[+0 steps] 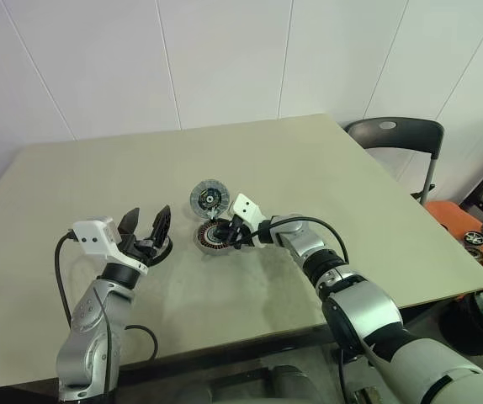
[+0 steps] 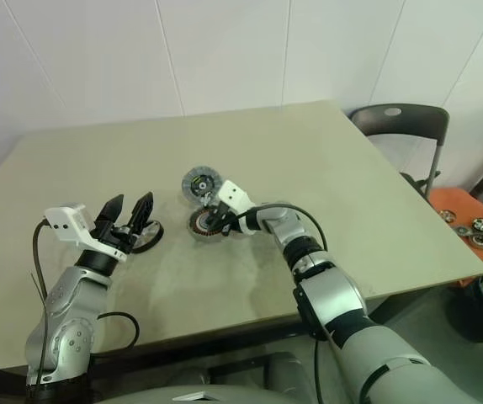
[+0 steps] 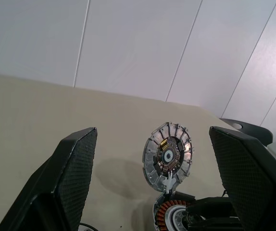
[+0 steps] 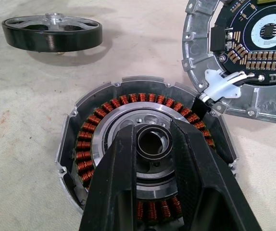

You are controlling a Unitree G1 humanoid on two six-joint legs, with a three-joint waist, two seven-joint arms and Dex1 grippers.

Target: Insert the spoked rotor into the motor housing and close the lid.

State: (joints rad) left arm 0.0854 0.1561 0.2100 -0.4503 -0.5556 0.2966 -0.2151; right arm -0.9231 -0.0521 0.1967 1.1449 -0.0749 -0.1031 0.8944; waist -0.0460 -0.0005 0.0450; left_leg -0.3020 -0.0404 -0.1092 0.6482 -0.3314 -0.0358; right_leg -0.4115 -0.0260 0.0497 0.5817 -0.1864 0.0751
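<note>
Right wrist view: the right claw (image 4: pixel 153 159) is seen with its two fingers narrowly parted and pressed around the dark central hub of the motor housing (image 4: pixel 104 115), apparently steadying it, though whether the hub is truly pinched cannot be told. The copper windings are exposed, so nothing has yet been inserted. Just beyond that claw, the lid (image 4: pixel 253 53) is swung back beside the housing, its circuit face showing, and is joined to the rim by a small white link. The spoked rotor (image 4: pixel 51 31) lies flat on the table (image 1: pixel 326 185), further off and apart from the housing; from the head views it is found directly under the left claw (image 1: pixel 146 229), whose fingers are spread wide and hold nothing. Judged from this, insertion and lid closing both remain to be done.
</note>
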